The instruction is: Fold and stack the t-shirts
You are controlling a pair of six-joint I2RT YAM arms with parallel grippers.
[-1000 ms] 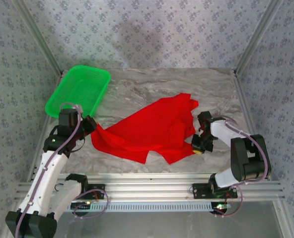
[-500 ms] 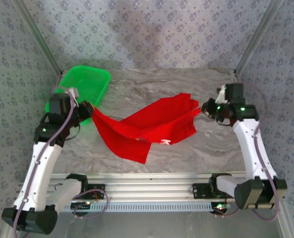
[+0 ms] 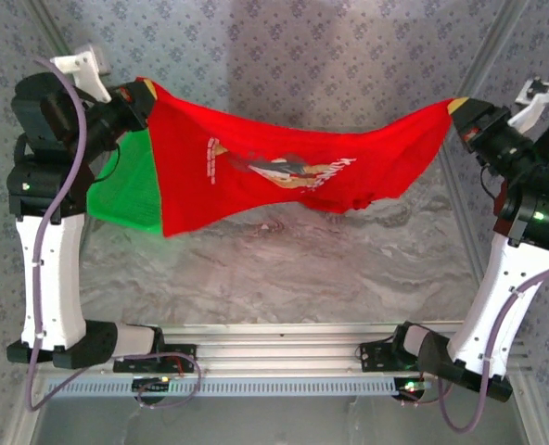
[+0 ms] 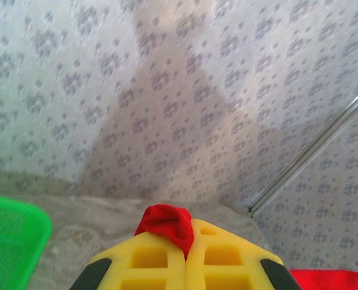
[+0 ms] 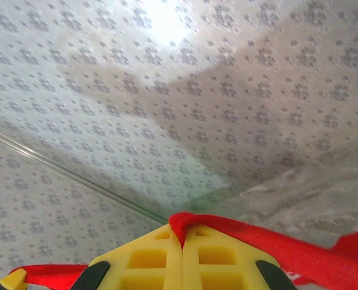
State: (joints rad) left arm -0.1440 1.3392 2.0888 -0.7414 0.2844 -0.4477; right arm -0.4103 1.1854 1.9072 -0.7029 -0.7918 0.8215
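The red t-shirt [image 3: 284, 167] hangs stretched in the air between both arms, well above the table, its bear print and white lettering facing the camera. My left gripper [image 3: 145, 93] is shut on its upper left corner. My right gripper [image 3: 455, 107] is shut on its upper right corner. In the left wrist view a tuft of the red t-shirt [image 4: 167, 222] sticks out between the yellow fingers [image 4: 149, 257]. In the right wrist view the red t-shirt [image 5: 270, 241] runs out of the shut yellow fingers [image 5: 218, 260] toward the right.
A green plastic basket [image 3: 121, 190] sits at the back left of the marble table [image 3: 349, 269], partly hidden behind the hanging cloth; its corner is the green basket [image 4: 13, 232] in the left wrist view. Patterned walls close in the back and sides.
Both arms rose high and spread apart, lifting the t-shirt off the table and pulling it out wide. Its printed front now shows.
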